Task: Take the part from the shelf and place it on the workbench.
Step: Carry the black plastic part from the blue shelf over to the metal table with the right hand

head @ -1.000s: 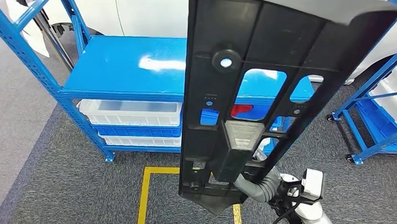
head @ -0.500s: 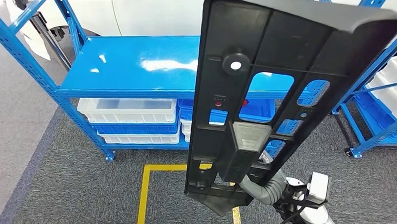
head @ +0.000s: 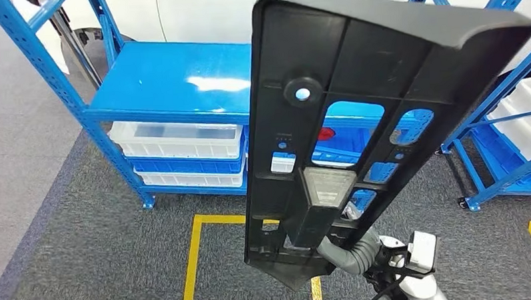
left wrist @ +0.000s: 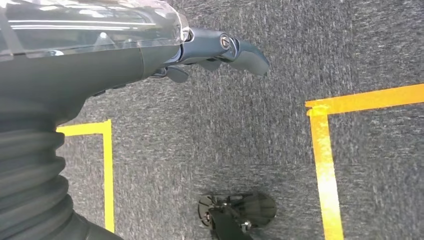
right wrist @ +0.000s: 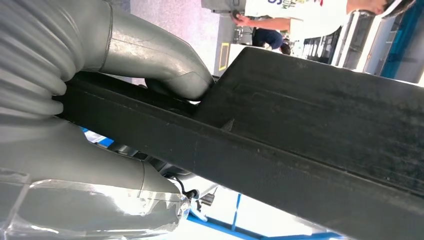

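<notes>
A long black plastic part (head: pixel 353 73) with several cut-out windows stands nearly upright close in front of the head camera. My right hand (head: pixel 350 257) grips its lower end from below, the grey thumb (right wrist: pixel 165 60) pressed on the part's edge (right wrist: pixel 310 130). The part hides much of the blue shelf (head: pixel 167 80) behind it. My left hand (left wrist: pixel 215 47) hangs over the grey carpet, holding nothing, its fingers loosely apart.
White bins (head: pixel 176 140) sit on the blue shelf's lower levels. A second blue rack on wheels (head: pixel 509 148) stands at the right. Yellow tape (head: pixel 193 259) marks a square on the carpet. A person (right wrist: pixel 270 25) stands far off in the right wrist view.
The whole picture has swayed slightly sideways, so the camera has moved. The part stays upright in my right hand's grip.
</notes>
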{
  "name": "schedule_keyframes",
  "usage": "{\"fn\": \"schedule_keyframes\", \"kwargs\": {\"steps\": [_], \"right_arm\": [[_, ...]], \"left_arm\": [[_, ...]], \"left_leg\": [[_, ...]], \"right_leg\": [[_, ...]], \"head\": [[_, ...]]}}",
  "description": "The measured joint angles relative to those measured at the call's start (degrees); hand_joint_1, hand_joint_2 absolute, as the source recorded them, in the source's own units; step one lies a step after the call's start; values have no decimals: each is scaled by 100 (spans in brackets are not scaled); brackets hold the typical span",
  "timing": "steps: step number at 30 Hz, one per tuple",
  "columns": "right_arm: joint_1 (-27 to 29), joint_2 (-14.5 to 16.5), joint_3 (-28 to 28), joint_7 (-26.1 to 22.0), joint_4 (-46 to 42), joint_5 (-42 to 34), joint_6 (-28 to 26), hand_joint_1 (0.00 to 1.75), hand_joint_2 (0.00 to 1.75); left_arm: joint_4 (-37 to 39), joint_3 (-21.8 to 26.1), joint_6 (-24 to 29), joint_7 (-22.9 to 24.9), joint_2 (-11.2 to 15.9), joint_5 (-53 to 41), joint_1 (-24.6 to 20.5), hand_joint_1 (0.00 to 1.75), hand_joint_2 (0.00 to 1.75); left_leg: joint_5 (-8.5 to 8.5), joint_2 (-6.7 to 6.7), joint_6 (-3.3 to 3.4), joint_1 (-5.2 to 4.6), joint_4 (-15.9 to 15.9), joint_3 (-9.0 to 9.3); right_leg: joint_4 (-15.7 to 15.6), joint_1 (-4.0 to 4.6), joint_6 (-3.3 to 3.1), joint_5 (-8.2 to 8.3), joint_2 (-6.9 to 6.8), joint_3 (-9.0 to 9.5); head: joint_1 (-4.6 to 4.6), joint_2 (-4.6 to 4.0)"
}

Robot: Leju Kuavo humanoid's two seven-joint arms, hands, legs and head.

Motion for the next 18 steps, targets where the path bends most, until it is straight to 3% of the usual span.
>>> {"fn": "schedule_keyframes", "kwargs": {"steps": [2,3,4,5,7,9,11,13,15,18], "right_arm": [[-22,2,-1,3,23,-3,38,173,175],[-21,3,-1,4,36,-4,49,173,175],[-17,3,-1,7,46,-5,50,173,175],[-14,3,-2,9,52,-4,45,173,175],[-11,3,-7,10,51,1,28,173,175],[-6,3,-20,9,42,7,10,173,175],[30,3,-40,8,17,14,-7,173,175],[77,2,-75,5,-16,23,-20,173,175],[113,3,-107,-4,-47,26,-29,173,175],[221,3,-148,-26,-81,44,-53,173,175]], "left_arm": [[0,-2,-3,-7,-8,-9,-1,0,175],[0,-3,-3,-7,-11,-14,1,0,175],[0,-4,-2,-5,-12,-22,3,0,175],[0,-6,-2,-2,-12,-31,3,0,175],[0,-15,-3,7,-16,-50,-1,0,175],[0,-26,-4,18,-24,-59,-14,0,175],[0,-32,-4,27,-31,-64,-22,0,175],[0,-35,-1,32,-35,-65,-23,0,175],[0,-37,-1,38,-36,-65,-29,0,175],[0,-38,-8,46,-36,-65,-30,0,175]], "left_leg": [[46,3,19,-5,4,-68],[63,3,18,-7,11,-102],[78,3,14,-8,21,-131],[89,2,8,-8,30,-154],[107,-1,-12,-9,41,-173],[132,-2,-57,-24,51,-196],[169,-1,-121,-30,45,-223],[154,-1,-186,-26,58,-247],[-101,-7,-234,-23,378,-375],[-666,-10,-281,-5,1429,-758]], "right_leg": [[737,-25,57,-415,3,-295],[1038,-36,73,-533,3,-402],[1148,-43,80,-541,3,-416],[1032,-46,75,-446,3,-320],[267,-39,27,-111,3,131],[-372,-3,-43,65,3,465],[-505,34,-102,84,8,501],[-558,12,-176,149,5,488],[-622,-15,-250,220,-8,475],[-595,5,-287,257,-21,399]], "head": [[0,-1],[0,-1],[0,-1],[0,-1],[0,0],[0,0],[0,0],[0,0],[0,-1],[0,-1]]}}
